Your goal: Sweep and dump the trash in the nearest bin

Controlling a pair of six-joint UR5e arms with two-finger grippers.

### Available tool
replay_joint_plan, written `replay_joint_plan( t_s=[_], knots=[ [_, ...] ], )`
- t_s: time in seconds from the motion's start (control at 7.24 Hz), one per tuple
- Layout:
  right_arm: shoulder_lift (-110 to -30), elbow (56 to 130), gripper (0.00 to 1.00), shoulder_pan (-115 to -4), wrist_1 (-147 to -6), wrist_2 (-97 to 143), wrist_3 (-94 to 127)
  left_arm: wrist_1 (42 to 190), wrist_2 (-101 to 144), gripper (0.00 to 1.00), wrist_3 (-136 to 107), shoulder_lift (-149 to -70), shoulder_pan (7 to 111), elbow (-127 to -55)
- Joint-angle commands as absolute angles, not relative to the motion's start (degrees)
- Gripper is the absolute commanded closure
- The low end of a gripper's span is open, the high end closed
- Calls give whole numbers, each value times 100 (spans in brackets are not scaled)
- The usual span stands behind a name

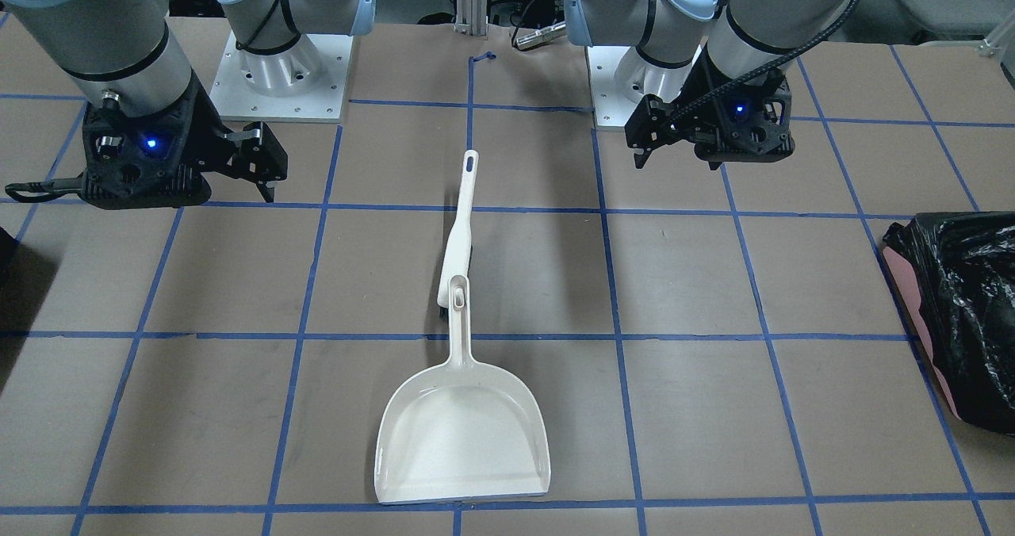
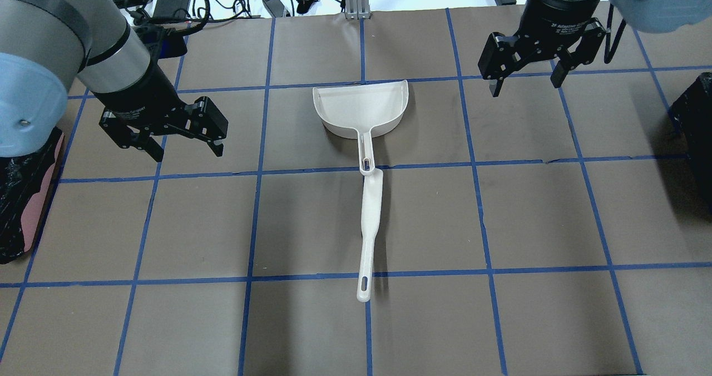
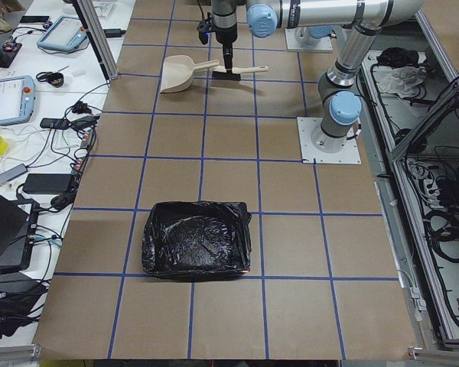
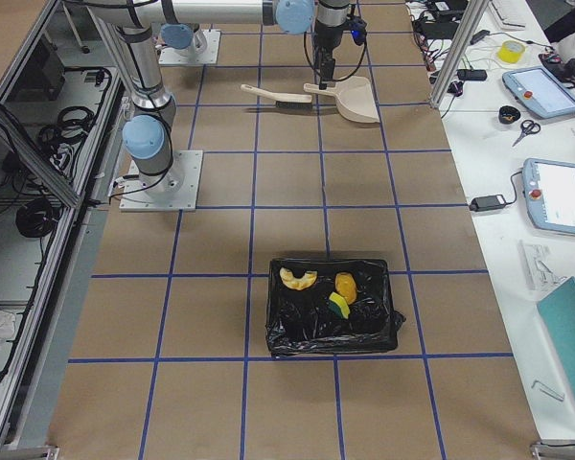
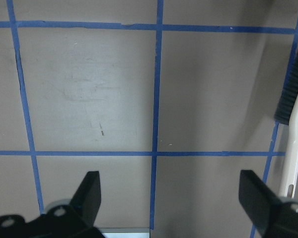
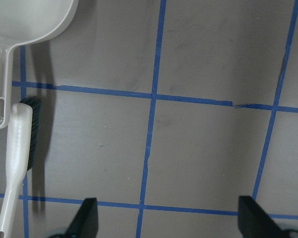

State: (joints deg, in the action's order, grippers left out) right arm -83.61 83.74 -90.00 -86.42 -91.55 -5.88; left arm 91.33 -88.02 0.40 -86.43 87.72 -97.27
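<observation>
The trash [image 4: 328, 292], a sponge piece, an orange lump and pale peel, lies inside the black bin [image 4: 292, 335] on my right side; a corner of this bin shows in the overhead view [image 2: 695, 125]. The white dustpan [image 2: 361, 109] lies empty at mid-table, also seen from the front [image 1: 464, 433]. The white brush [image 2: 370, 220] lies on the table with its head against the pan's handle. My left gripper [image 2: 186, 149] is open and empty, hovering left of the pan. My right gripper [image 2: 525, 85] is open and empty, hovering to its right.
A pink bin lined with a crinkled black bag [image 2: 22, 198] stands at the table's left end, also in the front view [image 1: 951, 314] and the exterior left view [image 3: 195, 237]. Blue tape lines grid the brown table [image 2: 311, 320]. Cables and devices lie beyond the far edge.
</observation>
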Motion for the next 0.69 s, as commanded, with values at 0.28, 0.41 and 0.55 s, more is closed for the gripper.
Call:
replay_joint_plan(
  t_s=[0.28,0.41,0.55],
  knots=[
    [-8358,8367,0,-9000,-8640,-9184,-589,9123,-9297,0,498,-8526,8780,-9650],
    [-8358,8367,0,-9000,-8640,-9185,-589,9123,-9290,0,501,-8525,8780,-9668],
    [-8367,8367,0,-9000,-8640,-9167,-589,9132,-9186,0,492,-8499,8780,-9659]
  ],
)
